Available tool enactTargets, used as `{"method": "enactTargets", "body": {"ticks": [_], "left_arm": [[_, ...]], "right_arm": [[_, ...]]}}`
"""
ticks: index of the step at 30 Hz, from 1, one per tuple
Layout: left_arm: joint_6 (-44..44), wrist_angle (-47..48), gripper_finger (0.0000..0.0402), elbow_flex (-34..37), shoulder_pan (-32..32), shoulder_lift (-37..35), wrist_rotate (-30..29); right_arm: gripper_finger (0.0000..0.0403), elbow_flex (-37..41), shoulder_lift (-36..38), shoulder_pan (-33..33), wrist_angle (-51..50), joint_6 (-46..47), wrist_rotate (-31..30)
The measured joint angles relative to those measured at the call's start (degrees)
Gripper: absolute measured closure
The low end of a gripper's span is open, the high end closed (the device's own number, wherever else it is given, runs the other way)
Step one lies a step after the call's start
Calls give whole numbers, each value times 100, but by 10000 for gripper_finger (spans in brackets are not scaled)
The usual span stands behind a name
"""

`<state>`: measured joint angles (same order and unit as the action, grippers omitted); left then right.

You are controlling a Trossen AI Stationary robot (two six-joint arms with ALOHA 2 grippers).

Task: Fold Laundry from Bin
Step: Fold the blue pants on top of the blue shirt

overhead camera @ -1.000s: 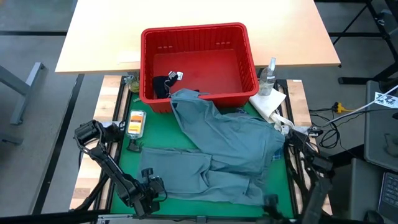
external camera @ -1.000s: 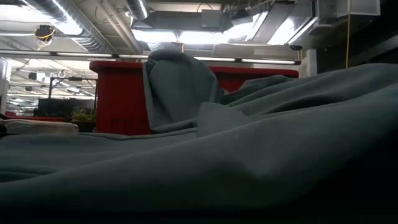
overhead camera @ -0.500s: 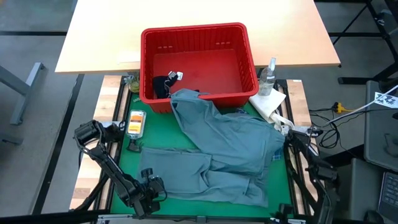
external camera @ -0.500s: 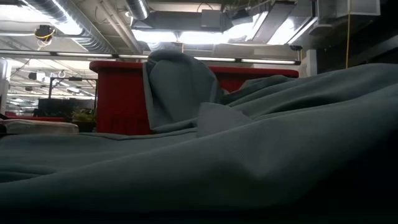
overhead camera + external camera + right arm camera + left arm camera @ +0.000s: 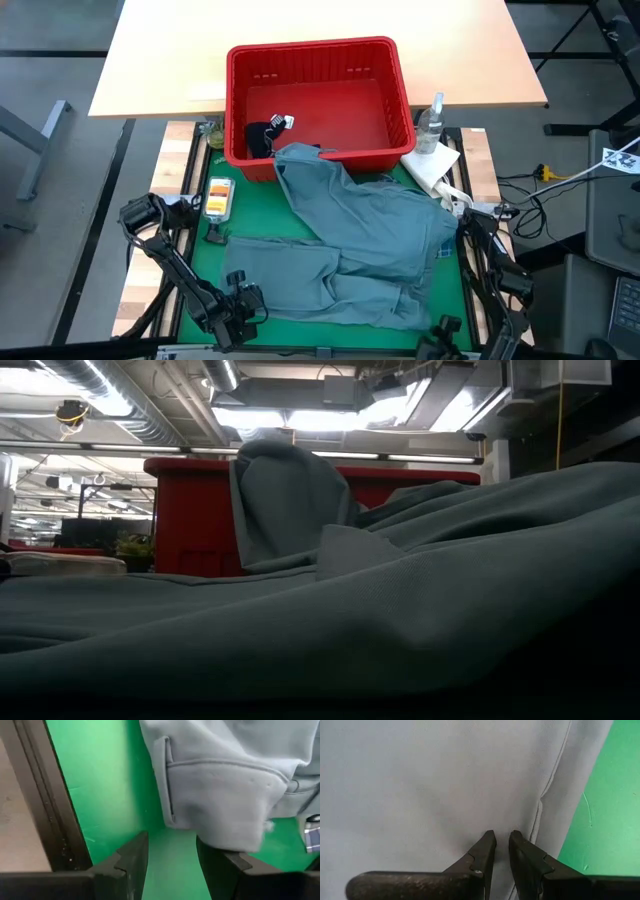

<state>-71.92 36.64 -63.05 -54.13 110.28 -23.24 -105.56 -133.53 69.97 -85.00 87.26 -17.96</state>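
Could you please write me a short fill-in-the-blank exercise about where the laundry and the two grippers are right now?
1. The grey-blue garment drapes from the green mat over the rim of the red ____.
2. The dark navy garment lies ____ the bin.
3. The right gripper, its jaws ____, holds nothing.
4. The left gripper hovers over ____ fabric.

Missing words: bin; inside; open; grey-blue

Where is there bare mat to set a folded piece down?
Only narrow green mat shows: a strip between the grey-blue garment and the left frame, beside the orange packet. The middle is covered; the bin and paper towel crowd the far side.
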Motion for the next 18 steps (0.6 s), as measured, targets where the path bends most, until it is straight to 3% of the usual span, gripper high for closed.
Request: {"method": "enactTargets", "body": {"ticks": [7, 18], "left_arm": [[1, -2, 343, 0, 2, 0, -2], [0, -4, 343, 0, 2, 0, -4]], "right_arm": [[235, 57, 0, 11, 293, -2, -837], [235, 57, 0, -2, 293, -4, -1440]]}}
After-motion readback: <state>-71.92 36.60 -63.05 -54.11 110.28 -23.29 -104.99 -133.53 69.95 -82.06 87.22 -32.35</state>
